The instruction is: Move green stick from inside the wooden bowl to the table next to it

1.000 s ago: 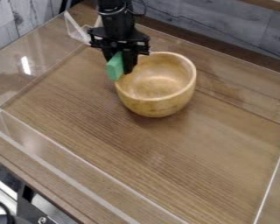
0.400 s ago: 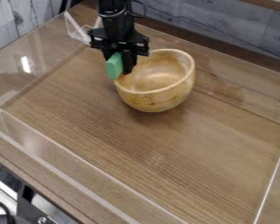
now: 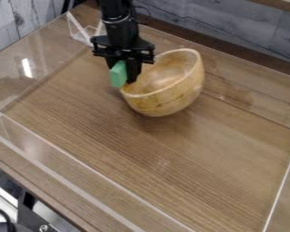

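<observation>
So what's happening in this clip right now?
A single robot arm's gripper is shut on the green stick, holding it at the left outer edge of the wooden bowl, just above the table. The bowl looks tipped, its right side raised away from the gripper. The stick is not yet set down.

Change noted: we see the wooden bowl (image 3: 167, 84) tipped up further on its right side, rim raised away from the green stick (image 3: 117, 74).
</observation>
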Tool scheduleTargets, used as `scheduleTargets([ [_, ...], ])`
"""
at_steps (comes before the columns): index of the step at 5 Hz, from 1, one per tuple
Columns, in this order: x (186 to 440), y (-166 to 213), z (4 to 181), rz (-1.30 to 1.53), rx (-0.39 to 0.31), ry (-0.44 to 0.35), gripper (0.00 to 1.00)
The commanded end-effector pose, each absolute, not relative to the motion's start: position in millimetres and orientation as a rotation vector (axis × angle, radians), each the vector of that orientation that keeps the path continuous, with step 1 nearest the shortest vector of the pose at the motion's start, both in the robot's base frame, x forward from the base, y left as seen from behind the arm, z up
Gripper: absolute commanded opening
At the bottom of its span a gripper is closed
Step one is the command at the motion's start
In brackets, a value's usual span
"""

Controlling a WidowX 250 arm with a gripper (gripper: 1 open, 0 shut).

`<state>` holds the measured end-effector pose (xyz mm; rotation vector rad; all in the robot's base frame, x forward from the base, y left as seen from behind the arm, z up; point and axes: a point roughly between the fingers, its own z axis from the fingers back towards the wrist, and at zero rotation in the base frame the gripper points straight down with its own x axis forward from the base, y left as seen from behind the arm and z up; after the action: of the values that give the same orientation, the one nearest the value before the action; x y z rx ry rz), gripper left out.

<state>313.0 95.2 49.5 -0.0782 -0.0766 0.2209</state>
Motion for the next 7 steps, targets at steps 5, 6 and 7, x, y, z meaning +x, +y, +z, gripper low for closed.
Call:
scheduleTargets([
  [5,313,87,58.4,0.203,-0.080,-0.093,0.00],
  [6,311,82,69.4,0.206,-0.093,-0.093,0.00],
  [7,305,72,77.2,0.193,-0.107,-0.086,0.00],
])
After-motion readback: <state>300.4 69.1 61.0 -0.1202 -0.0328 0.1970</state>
